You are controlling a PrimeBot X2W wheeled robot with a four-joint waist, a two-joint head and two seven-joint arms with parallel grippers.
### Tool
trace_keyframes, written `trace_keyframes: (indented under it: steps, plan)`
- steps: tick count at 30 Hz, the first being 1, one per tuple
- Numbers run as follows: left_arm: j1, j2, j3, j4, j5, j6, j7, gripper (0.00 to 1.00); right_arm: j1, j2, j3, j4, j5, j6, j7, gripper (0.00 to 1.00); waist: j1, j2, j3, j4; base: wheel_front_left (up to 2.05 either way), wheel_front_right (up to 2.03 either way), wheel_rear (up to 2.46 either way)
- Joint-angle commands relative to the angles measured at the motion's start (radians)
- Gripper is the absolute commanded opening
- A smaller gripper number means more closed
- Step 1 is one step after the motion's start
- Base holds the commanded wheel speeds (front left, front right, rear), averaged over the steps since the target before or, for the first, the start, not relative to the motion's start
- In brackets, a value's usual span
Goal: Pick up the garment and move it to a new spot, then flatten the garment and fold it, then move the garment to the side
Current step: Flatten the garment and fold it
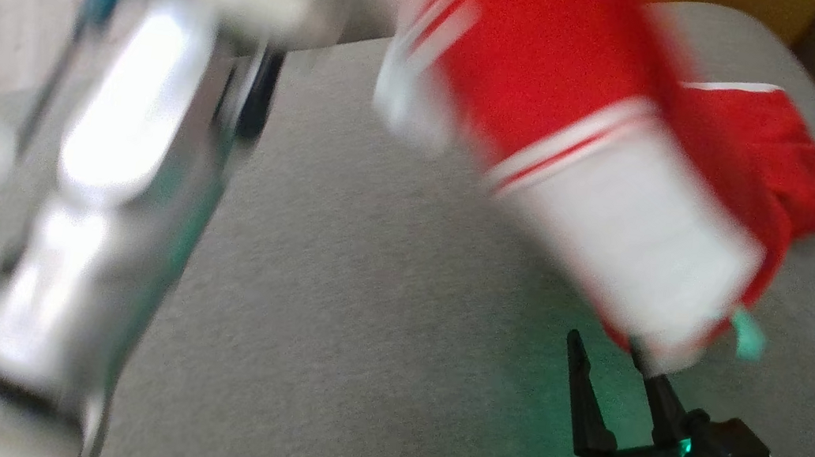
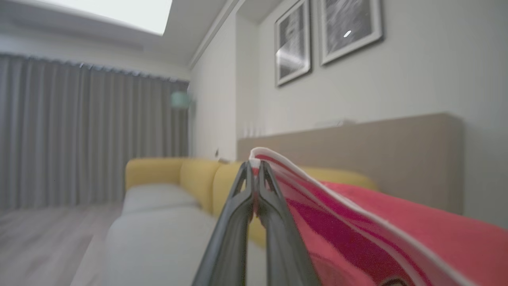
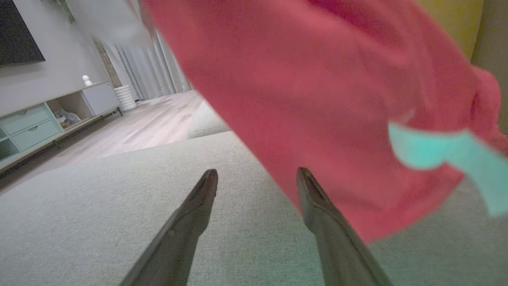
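- Hanging in the air over the grey sofa cushion (image 1: pixel 366 294), the garment (image 1: pixel 556 82) was off the seat in the head view, with its white sleeve (image 1: pixel 637 237) and striped trim lowest. Motion blur smeared its outline.
- The left gripper (image 2: pixel 255 166) was pinched tight on the garment's white-banded edge. In the left wrist view, red cloth draped away to the right of its fingers.
- The right gripper (image 1: pixel 619 370) stood with its jaws wide apart and held nothing. Its fingers pointed up at the hanging hem, one tip close under the cloth, though whether it touched could not be told.
- In the right wrist view the cloth hung as a red sheet just ahead of those spread fingers, and the care label (image 3: pixel 436 155) dangled at its lower right.
- A second red garment (image 1: pixel 777 153) lay bunched on the cushion behind the hanging one.
- Judged from this, the pick-up looked done and the carry to a new spot looked under way, on one gripper alone.
- Nothing had been laid down yet, so setting the garment on the cushion, flattening it, folding it and moving it aside all remained.
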Motion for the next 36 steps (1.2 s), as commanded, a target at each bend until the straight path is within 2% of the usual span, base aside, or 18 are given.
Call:
trace_keyframes:
  steps: [1,3,4,5,7,12,18,22,28,33,36]
  plan:
    - [0.034,0.057,0.040,-0.016,-0.006,0.008,-0.004,0.00,-0.035,-0.001,0.019,-0.032,-0.007,-0.001,-0.004,1.00,0.0000,0.0000,0.034,0.042,0.00,0.00,0.00]
    - [0.136,0.083,0.064,-0.010,-0.019,0.007,-0.008,0.00,-0.044,-0.008,0.012,-0.030,-0.009,-0.001,-0.004,1.00,0.0000,0.0000,0.058,0.066,0.00,0.00,0.00]
    - [0.176,0.094,0.082,-0.003,-0.025,0.010,-0.010,0.19,-0.050,-0.012,0.009,-0.029,-0.009,-0.001,-0.004,1.00,0.0000,0.0000,0.071,0.076,0.00,0.00,0.00]
    - [0.204,0.103,0.101,-0.007,-0.019,0.013,-0.010,0.44,-0.056,-0.017,0.006,-0.028,-0.010,-0.001,-0.004,1.00,0.0000,0.0000,0.084,0.088,0.00,0.00,0.00]
    - [0.250,0.114,0.150,-0.027,0.003,0.026,-0.011,1.00,-0.070,-0.025,0.008,-0.022,-0.010,-0.001,-0.004,1.00,0.0000,0.0000,0.105,0.102,0.00,0.00,0.00]
    - [0.314,0.099,0.240,-0.102,0.096,0.037,-0.011,1.00,-0.095,-0.039,0.007,-0.019,-0.007,-0.001,-0.004,1.00,0.0000,0.0000,0.138,0.127,0.00,0.00,0.00]
    - [0.433,0.054,0.239,-0.287,0.256,0.046,-0.011,1.00,-0.100,-0.035,0.008,-0.018,-0.005,-0.001,-0.004,1.00,0.0000,0.0000,0.151,0.142,0.00,0.00,0.00]
    - [0.530,0.031,0.187,-0.389,0.328,0.025,-0.011,1.00,-0.099,-0.030,0.004,-0.021,-0.004,-0.001,-0.004,1.00,0.0000,0.0000,0.157,0.146,0.00,0.00,0.00]
    - [0.710,0.014,0.021,-0.484,0.436,-0.028,-0.011,1.00,-0.093,-0.025,-0.004,-0.023,-0.001,-0.001,-0.004,1.00,0.0000,0.0000,0.150,0.148,0.00,0.00,0.00]
    - [0.790,0.032,-0.085,-0.413,0.474,-0.074,-0.011,1.00,-0.092,-0.028,-0.013,-0.028,-0.001,-0.001,-0.004,1.00,0.0000,0.0000,0.151,0.149,0.00,0.00,0.00]
    - [0.801,0.039,-0.120,-0.329,0.496,-0.075,-0.011,1.00,-0.090,-0.029,-0.014,-0.029,-0.004,-0.001,-0.004,1.00,0.0000,0.0000,0.152,0.150,0.00,0.00,0.00]
